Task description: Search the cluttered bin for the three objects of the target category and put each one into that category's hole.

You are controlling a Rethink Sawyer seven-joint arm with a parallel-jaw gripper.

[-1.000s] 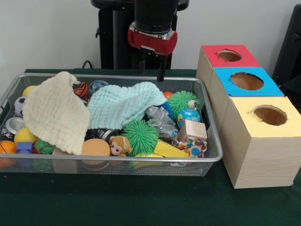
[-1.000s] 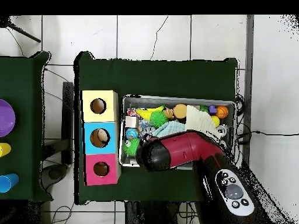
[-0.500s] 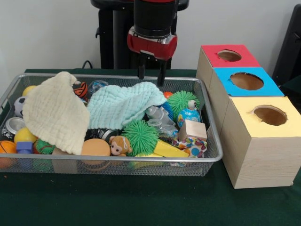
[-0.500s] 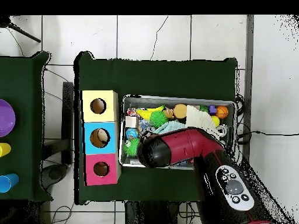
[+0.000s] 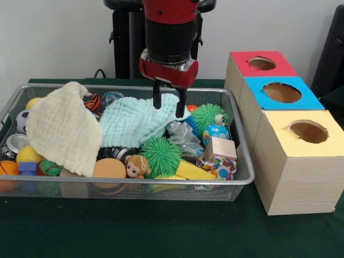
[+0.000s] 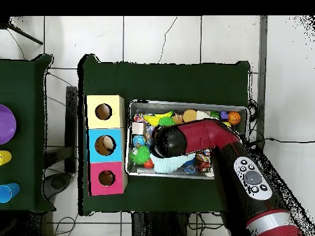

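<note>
The bin point(image 5: 236, 180) is a wire mesh basket full of toys, and the hand point(image 5: 167, 107) has come down lower than it was a moment ago and moved a little over, so it now hangs right above the soft mint cloth point(image 5: 137, 121). Its two dark fingers point(image 5: 156, 98) are spread apart and hold nothing. I think it is about to grab or push the cloth to look for hidden toys under it. Which toys it wants I cannot tell. Just beside the hand sits a spiky green ball point(image 5: 207, 115), and below it a second spiky green ball point(image 5: 159, 155), a small wooden block point(image 5: 221, 148) and a tiny plush monkey point(image 5: 136, 165). Farther off lies a cream waffle cloth point(image 5: 62, 129). Well apart stand three wooden boxes with round holes, topped red point(image 5: 262, 64), blue point(image 5: 280, 92) and yellow point(image 5: 304, 132), on the green surface point(image 5: 161, 231).
</note>
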